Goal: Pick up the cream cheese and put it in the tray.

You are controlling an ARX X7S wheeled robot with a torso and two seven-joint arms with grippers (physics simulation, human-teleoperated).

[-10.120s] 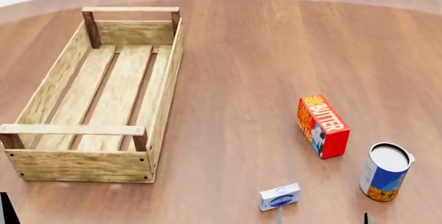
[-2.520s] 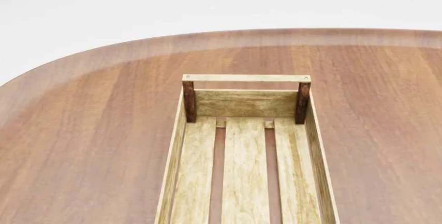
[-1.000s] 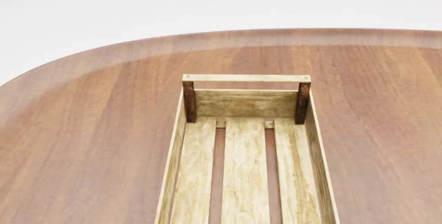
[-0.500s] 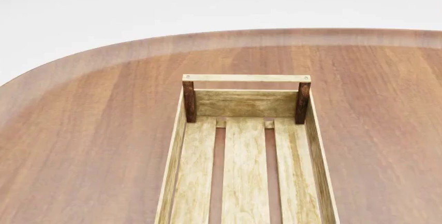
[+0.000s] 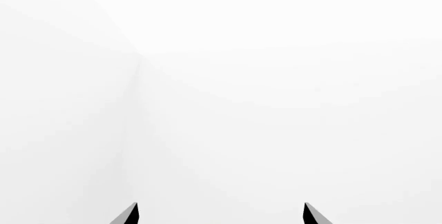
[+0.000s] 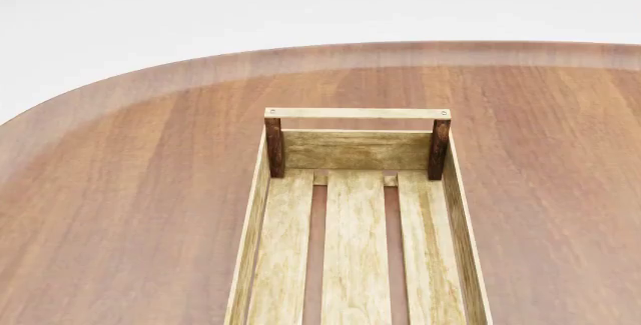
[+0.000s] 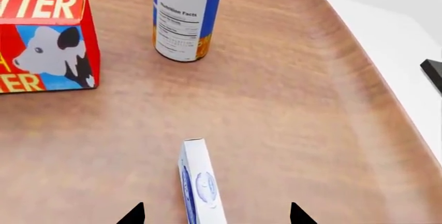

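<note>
The cream cheese (image 7: 200, 180), a small pale box with a blue oval logo, stands on its thin edge on the wooden table in the right wrist view. My right gripper (image 7: 216, 216) is open and straddles the box, one dark fingertip on each side, with clear gaps between. The tray (image 6: 356, 114), a light-wood slatted crate with dark corner posts, fills the lower middle of the head view; what shows of it holds nothing. My left gripper (image 5: 219, 214) is open against plain white. Neither gripper nor the cream cheese shows in the head view.
A red-orange butter box (image 7: 41, 40) and a blue-orange can (image 7: 185, 17) stand on the table beyond the cream cheese. The table's rounded edge (image 7: 386, 94) runs close by on one side, white floor past it. A dark object (image 7: 433, 71) pokes in off the table.
Ten seconds ago the head view took in the whole tray, cream cheese, butter and can; it now faces the tray's far end. Nothing has moved there in the last 2.5 seconds.
</note>
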